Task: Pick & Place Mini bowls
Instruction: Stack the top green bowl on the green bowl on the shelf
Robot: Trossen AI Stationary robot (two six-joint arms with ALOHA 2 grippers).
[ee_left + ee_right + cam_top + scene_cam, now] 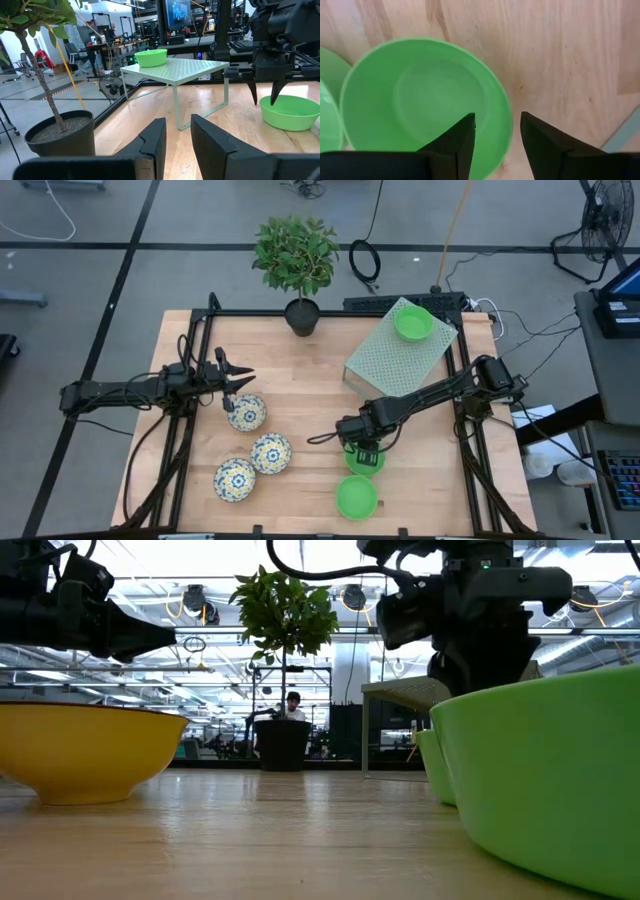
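My right gripper [364,452] is pointing straight down over a green mini bowl [364,462] near the front of the table [300,395]. Jaws are parted to a moderate gap, one finger [454,145] over the bowl's inside and the other outside, so they straddle the rim on its far-right side. I can't tell whether there is contact yet; nothing is lifted. The bowl sits upright, mouth up; it is round, so no long axis to speak of.

A second green bowl [356,497] is just in front of it, also upright, rims close or overlapping. A third green bowl [413,323] sits upright on the pale green perforated riser [390,355] at the back right.

My left gripper [237,381] hangs level above the table on the left, fingers [152,142] a narrow gap apart, holding nothing. One floral bowl [246,413] is right below and in front of it; the other two floral bowls [270,452] [235,478] are nearer the front, close together, all mouth up.

The potted plant [298,265] is at the back edge.
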